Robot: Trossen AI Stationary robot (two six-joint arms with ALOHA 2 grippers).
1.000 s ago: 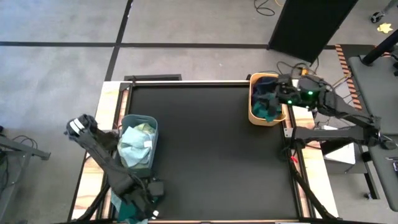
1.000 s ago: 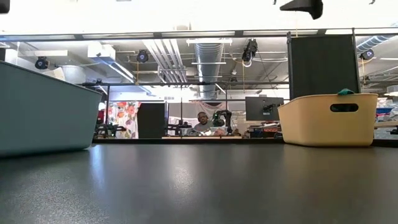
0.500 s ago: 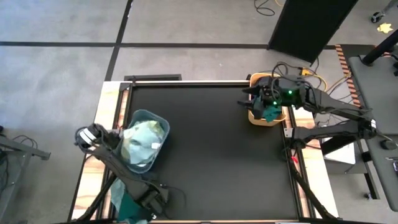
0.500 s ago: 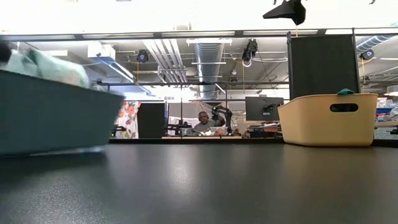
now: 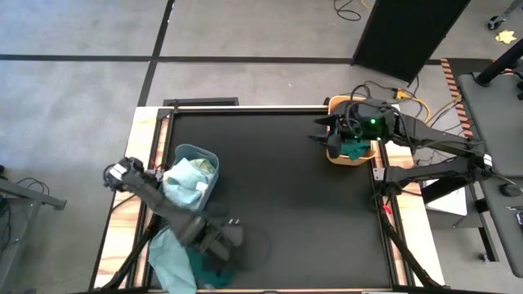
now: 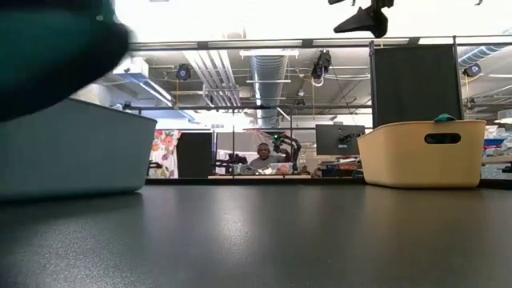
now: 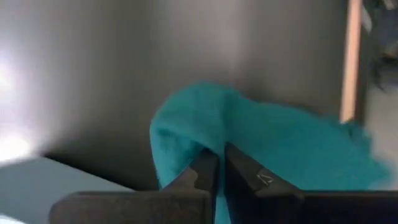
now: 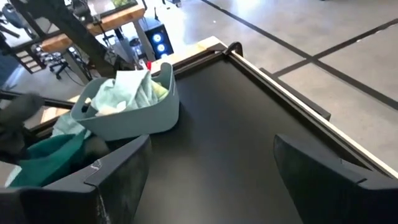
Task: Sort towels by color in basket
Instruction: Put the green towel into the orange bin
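Note:
My left gripper point(image 7: 216, 163) is near the table's front-left corner, shut on a dark teal towel point(image 7: 273, 146), which also shows from above point(image 5: 209, 266). A blue-grey basket point(image 5: 193, 155) at the table's left holds light mint towels point(image 5: 184, 181). Another pale mint towel point(image 5: 167, 260) lies at the front-left edge. A tan basket point(image 5: 333, 151) at the far right holds dark teal and navy towels point(image 5: 356, 149). My right gripper point(image 8: 211, 180) hovers open beside the tan basket's left side, above the table. My left gripper pinches a raised fold point(image 7: 202, 144) of the dark teal towel between its two fingers point(image 7: 200, 167). How many layers lie between them cannot be told. The towel bulges out around the fingertips and hangs above the table, as the low view point(image 6: 48, 48) shows.
The table's dark middle point(image 5: 278, 196) lies between the two baskets. Wooden side rails point(image 5: 131, 163) and metal frame bars point(image 5: 384, 175) border the table. Cables point(image 5: 384, 88) lie behind the tan basket. A person point(image 6: 262, 157) sits far off in the room behind.
My left gripper has swung toward the table's right near the front edge, taking the dark teal towel up with it. The blue-grey basket was jostled, tilted briefly and now stands slightly turned. My right gripper has moved from above the tan basket toward the table's left.

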